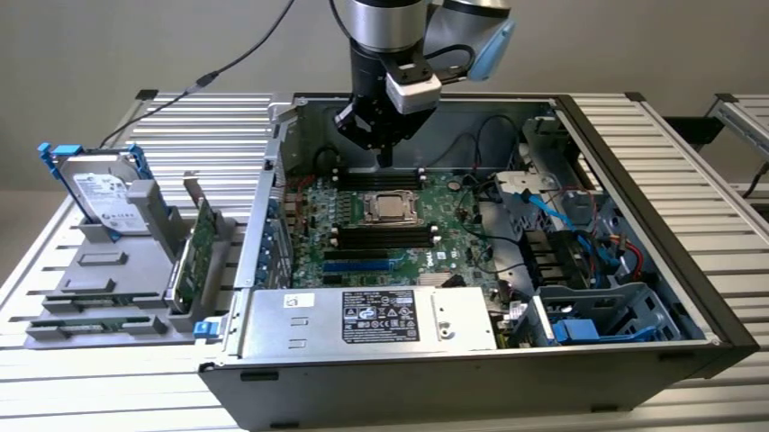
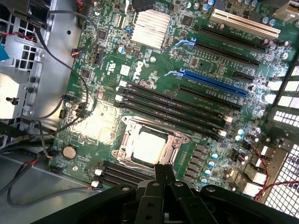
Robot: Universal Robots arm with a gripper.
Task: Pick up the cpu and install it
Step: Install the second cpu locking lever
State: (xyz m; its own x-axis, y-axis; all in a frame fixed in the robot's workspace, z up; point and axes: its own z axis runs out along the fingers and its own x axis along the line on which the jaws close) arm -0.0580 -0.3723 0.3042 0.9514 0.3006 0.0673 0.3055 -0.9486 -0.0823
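The cpu [image 1: 391, 206] [image 2: 148, 147], a small square chip with a shiny metal top, lies flat in the socket frame on the green motherboard [image 1: 373, 229] inside the open computer case. My gripper [image 1: 386, 155] [image 2: 163, 171] hangs above the board just behind the socket, its two thin black fingers pressed together and shut on nothing. It is apart from the cpu, a short way above it.
A silver power supply box [image 1: 373, 317] with a black sticker sits at the case's front. A labelled hard drive [image 1: 103, 193] in a blue bracket stands in a grey holder on the exterior view's left. Cables and drive cages [image 1: 589, 315] crowd the case's right side. Black memory slots [image 2: 177, 105] flank the socket.
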